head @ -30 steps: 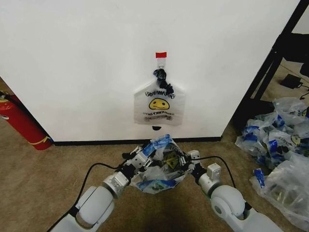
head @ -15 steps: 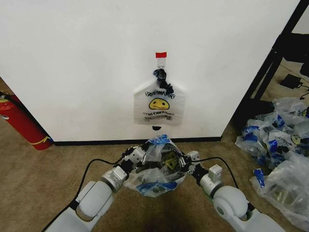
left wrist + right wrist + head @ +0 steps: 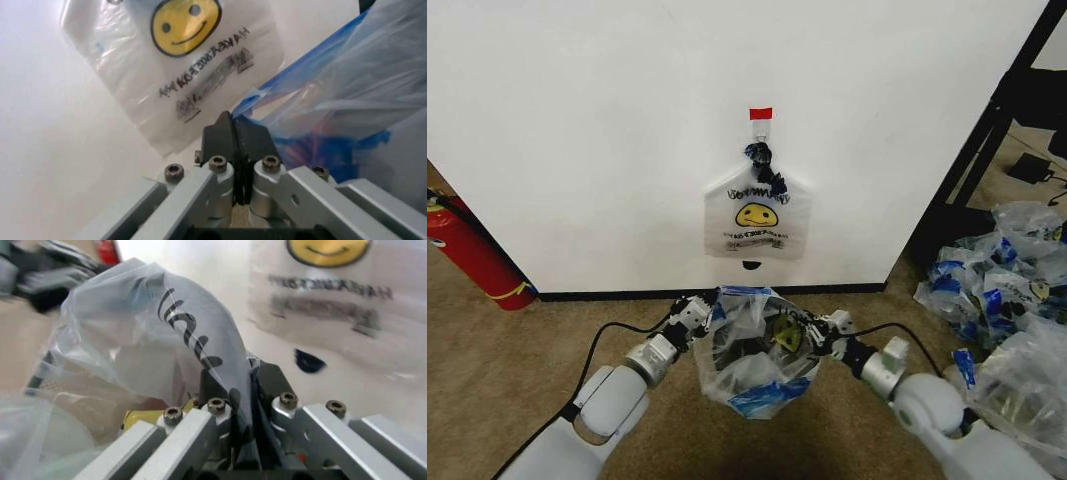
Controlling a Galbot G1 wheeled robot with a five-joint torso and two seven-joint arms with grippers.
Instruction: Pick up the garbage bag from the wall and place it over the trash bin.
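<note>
Below the wall (image 3: 577, 120), garbage bag (image 3: 752, 350) stretched between left claw (image 3: 695, 312) and right claw (image 3: 825, 333), each clamped on its rim.

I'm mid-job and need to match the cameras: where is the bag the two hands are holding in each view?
Head view: the held bag hangs low in the middle, stretched between the left hand and right hand.
Left wrist view: its blue-edged plastic runs from the closed fingers outward.
Right wrist view: clear plastic is pinched in the fingers.
Shared landmark: the smiley bag on the wall.
</note>
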